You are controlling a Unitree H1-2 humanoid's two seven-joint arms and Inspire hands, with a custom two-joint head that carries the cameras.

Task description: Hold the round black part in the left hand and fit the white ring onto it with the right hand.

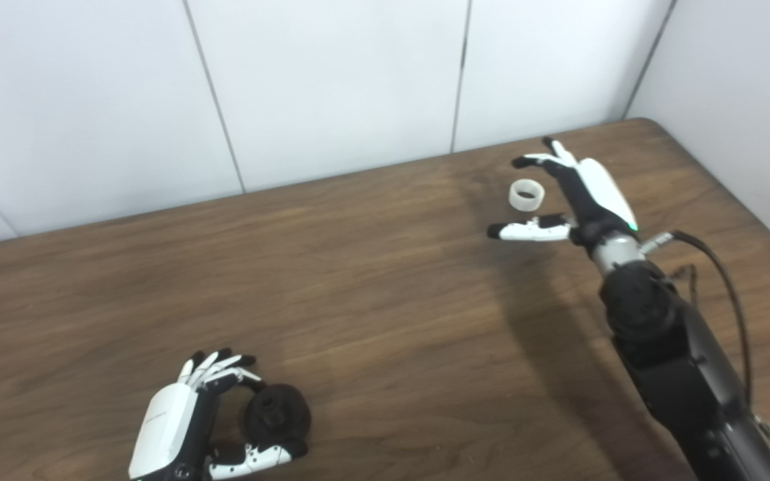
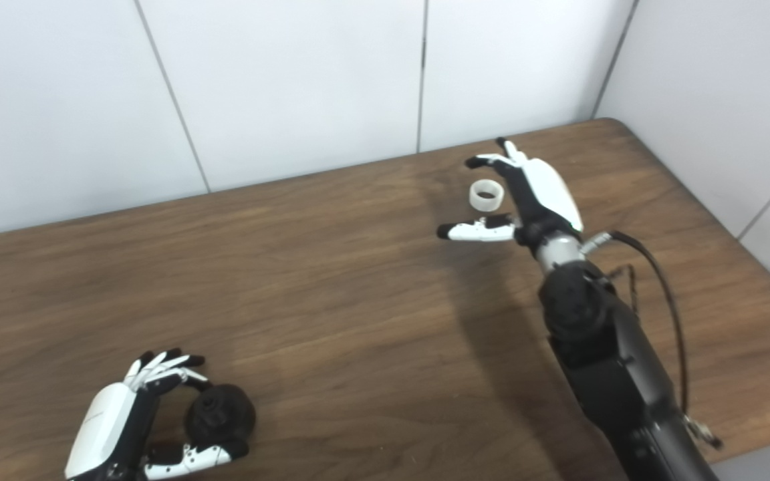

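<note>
Ring [image 1: 527, 195] lying on table [image 1: 385, 300] at 2 o'clock, right hand [image 1: 569, 197] spreading open around it without gripping, left hand [image 1: 208, 417] at 7 o'clock cupping black part [image 1: 277, 413], contact unclear, wrist cropped.

Open desk between two hands

Bare desk [image 1: 385, 300] spans from the left hand [image 1: 184, 421] at 7 o'clock to the right hand [image 1: 575, 194] at 2 o'clock; wall panels [image 1: 331, 87] close 12 o'clock.

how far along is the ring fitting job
Early stage. Nothing is fitted yet. The left hand is curled around the round black part near the table's front edge; whether it grips is unclear. The right hand is open around the white ring, which lies on the table. Grasping, carrying and fitting remain.
</note>
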